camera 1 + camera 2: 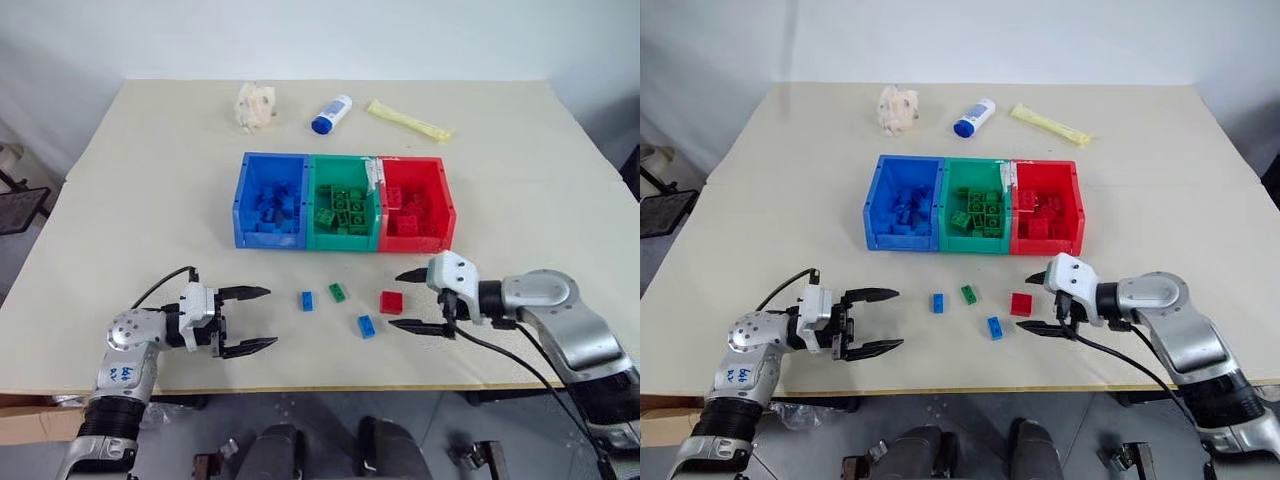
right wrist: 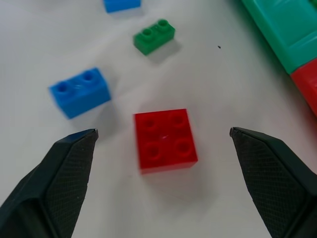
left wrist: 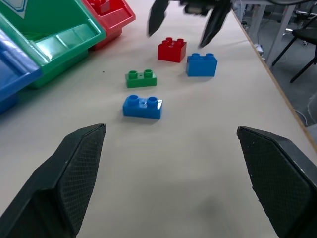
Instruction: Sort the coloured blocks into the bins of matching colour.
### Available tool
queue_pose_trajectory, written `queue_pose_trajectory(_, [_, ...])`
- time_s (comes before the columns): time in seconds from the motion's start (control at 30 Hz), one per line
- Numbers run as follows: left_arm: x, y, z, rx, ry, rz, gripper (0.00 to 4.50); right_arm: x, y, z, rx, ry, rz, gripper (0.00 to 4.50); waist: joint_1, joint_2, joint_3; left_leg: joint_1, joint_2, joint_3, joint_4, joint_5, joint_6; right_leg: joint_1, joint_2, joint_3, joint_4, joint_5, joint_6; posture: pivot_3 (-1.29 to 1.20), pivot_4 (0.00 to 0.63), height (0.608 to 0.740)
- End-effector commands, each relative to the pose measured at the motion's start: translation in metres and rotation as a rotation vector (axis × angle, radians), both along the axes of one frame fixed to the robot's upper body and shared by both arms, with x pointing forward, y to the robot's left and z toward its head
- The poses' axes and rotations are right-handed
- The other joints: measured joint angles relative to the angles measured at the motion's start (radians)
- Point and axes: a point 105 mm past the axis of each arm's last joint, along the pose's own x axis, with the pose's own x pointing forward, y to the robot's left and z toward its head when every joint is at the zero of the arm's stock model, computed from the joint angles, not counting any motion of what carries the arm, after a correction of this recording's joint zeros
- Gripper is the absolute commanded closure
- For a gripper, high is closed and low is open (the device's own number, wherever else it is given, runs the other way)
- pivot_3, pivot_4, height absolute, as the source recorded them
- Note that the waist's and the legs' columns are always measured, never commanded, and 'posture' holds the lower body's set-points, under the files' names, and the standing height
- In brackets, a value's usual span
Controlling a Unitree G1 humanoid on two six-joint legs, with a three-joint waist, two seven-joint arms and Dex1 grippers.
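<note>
Several loose blocks lie on the table in front of the bins: a red block (image 1: 391,302), a green block (image 1: 338,292) and two blue blocks (image 1: 307,300) (image 1: 366,326). The joined blue bin (image 1: 243,200), green bin (image 1: 343,240) and red bin (image 1: 445,205) hold several blocks of their own colours. My right gripper (image 1: 411,299) is open just right of the red block (image 2: 165,139), which lies between its fingers' line. At the table's front left my left gripper (image 1: 252,319) stands open and empty, pointing towards the blocks.
At the back of the table lie a crumpled pale object (image 1: 255,105), a white bottle with a blue cap (image 1: 332,114) and a yellow packet (image 1: 408,120). The table's front edge runs just below both grippers.
</note>
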Motion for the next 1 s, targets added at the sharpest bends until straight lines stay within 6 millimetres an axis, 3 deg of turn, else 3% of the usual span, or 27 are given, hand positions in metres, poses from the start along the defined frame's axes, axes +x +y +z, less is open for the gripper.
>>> queue_pose_trajectory(0.03, [-0.003, 0.004, 0.008, -0.009, -0.032, 0.018, 0.0, 0.0, 0.003, 0.004, 0.002, -0.023, 0.031, 0.2, 0.003, 0.0, 0.0, 0.0, 0.0, 0.0, 0.0, 0.0, 0.0, 0.0, 0.0, 0.0, 0.0, 0.0, 0.0, 0.0, 0.15, 0.74])
queue_pose_trajectory(0.1, [-0.004, 0.004, 0.009, -0.01, -0.035, 0.024, 0.0, 0.0, 0.005, 0.003, 0.01, -0.018, 0.033, 0.64, 0.002, 0.0, 0.0, 0.0, 0.0, 0.0, 0.0, 0.0, 0.0, 0.0, 0.0, -0.001, 0.0, 0.0, 0.0, 0.0, 0.15, 0.74])
queue_pose_trajectory(0.33, [-0.003, 0.005, 0.01, -0.009, -0.037, 0.036, 0.0, 0.0, 0.003, 0.004, 0.013, -0.021, 0.032, 3.06, 0.001, 0.0, 0.0, 0.0, 0.0, 0.0, 0.0, 0.0, 0.0, 0.0, 0.0, -0.001, 0.0, 0.0, 0.0, 0.0, 0.15, 0.74])
queue_pose_trajectory(0.4, [-0.002, 0.005, 0.01, -0.009, -0.037, 0.037, 0.0, 0.001, 0.002, 0.006, 0.014, -0.025, 0.029, 3.05, 0.002, 0.0, 0.0, 0.0, 0.0, 0.0, 0.0, 0.0, 0.0, 0.0, 0.0, -0.001, 0.0, 0.0, 0.0, 0.0, 0.15, 0.74])
queue_pose_trajectory(0.6, [0.003, 0.003, 0.011, -0.013, -0.041, 0.037, 0.0, 0.009, 0.001, 0.038, 0.077, -0.116, -0.011, 3.05, 0.001, 0.0, 0.0, 0.0, 0.0, 0.0, 0.0, 0.0, 0.0, 0.0, 0.0, -0.002, 0.0, 0.0, 0.0, 0.0, 0.15, 0.74])
queue_pose_trajectory(0.77, [0.008, 0.002, 0.011, -0.015, -0.043, 0.027, 0.0, 0.042, -0.018, 0.083, 0.106, -0.259, -0.162, 3.05, 0.0, 0.0, 0.0, 0.0, 0.0, 0.001, 0.0, 0.0, 0.0, 0.0, 0.001, -0.004, 0.001, 0.0, 0.0, 0.0, 0.15, 0.74])
queue_pose_trajectory(0.93, [0.014, 0.002, 0.012, -0.016, -0.049, 0.021, 0.0, 0.069, -0.034, 0.104, 0.09, -0.318, -0.269, 3.05, 0.001, 0.0, 0.0, 0.0, -0.001, 0.001, 0.0, 0.0, 0.0, -0.001, 0.001, -0.005, 0.001, 0.0, 0.0, 0.0, 0.15, 0.74])
queue_pose_trajectory(1.0, [0.017, 0.001, 0.012, -0.015, -0.054, 0.016, 0.0, 0.09, -0.044, 0.117, 0.123, -0.369, -0.374, 3.05, -0.005, 0.0, 0.0, 0.0, -0.001, 0.001, 0.0, 0.0, 0.0, -0.001, 0.001, -0.005, 0.002, 0.0, 0.0, 0.0, 0.15, 0.74])
